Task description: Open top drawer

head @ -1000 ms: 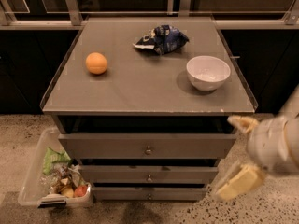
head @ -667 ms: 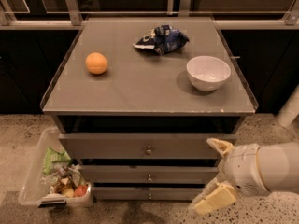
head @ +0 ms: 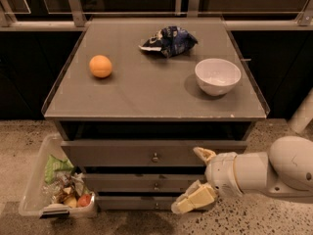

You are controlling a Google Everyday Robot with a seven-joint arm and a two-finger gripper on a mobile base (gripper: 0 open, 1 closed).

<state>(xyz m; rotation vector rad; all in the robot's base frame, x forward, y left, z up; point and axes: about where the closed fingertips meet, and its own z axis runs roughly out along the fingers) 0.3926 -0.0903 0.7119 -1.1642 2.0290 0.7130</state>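
Note:
The top drawer [head: 112,153] is the widest grey front under the tabletop, shut, with a small round metal knob [head: 155,157] at its centre. Two slimmer grey drawer fronts [head: 127,182] sit below it, also shut. My gripper [head: 194,178] reaches in from the right on a white arm, in front of the drawers and to the right of the knob. Its cream fingers [head: 192,200] are spread apart, one up by the top drawer front and one down by the lowest drawer. It holds nothing and stands apart from the knob.
On the grey tabletop [head: 142,94] are an orange [head: 100,66], a crumpled blue chip bag [head: 168,40] and a white bowl [head: 217,76]. A clear bin [head: 36,180] with trash stands on the floor to the left of the drawers.
The gripper and arm have moved left across the drawer fronts, closer to the top drawer's knob. The drawers have not moved.

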